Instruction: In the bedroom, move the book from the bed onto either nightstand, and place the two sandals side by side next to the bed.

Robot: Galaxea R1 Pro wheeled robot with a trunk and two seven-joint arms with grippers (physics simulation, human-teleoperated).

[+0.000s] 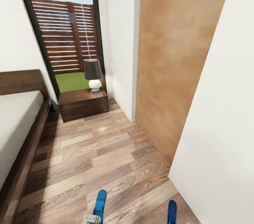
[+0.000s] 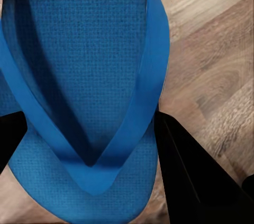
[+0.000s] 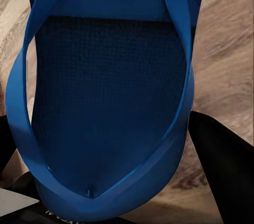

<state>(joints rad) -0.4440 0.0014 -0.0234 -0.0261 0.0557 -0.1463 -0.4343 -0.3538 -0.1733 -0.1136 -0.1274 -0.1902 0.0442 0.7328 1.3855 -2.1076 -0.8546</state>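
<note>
I hold one bright blue sandal in each gripper. The left sandal (image 1: 100, 202) hangs low over the wooden floor, and the left wrist view shows its sole and V-strap (image 2: 90, 76) between the black fingers (image 2: 196, 182) of my left gripper (image 2: 90, 123). The right sandal (image 1: 171, 211) sits the same way in my right gripper (image 3: 100, 123), whose dark fingers (image 3: 225, 171) press on its sides. The bed (image 1: 21, 160) runs along the left. The nightstand (image 1: 83, 103) stands beside its head. The book is out of view.
A lamp (image 1: 92, 74) with a dark shade stands on the nightstand. Behind it is a tall glass door (image 1: 67, 41) onto a fenced lawn. A wooden panel (image 1: 173, 76) and a white wall (image 1: 218, 146) close in on the right, leaving a floor strip (image 1: 98, 146) beside the bed.
</note>
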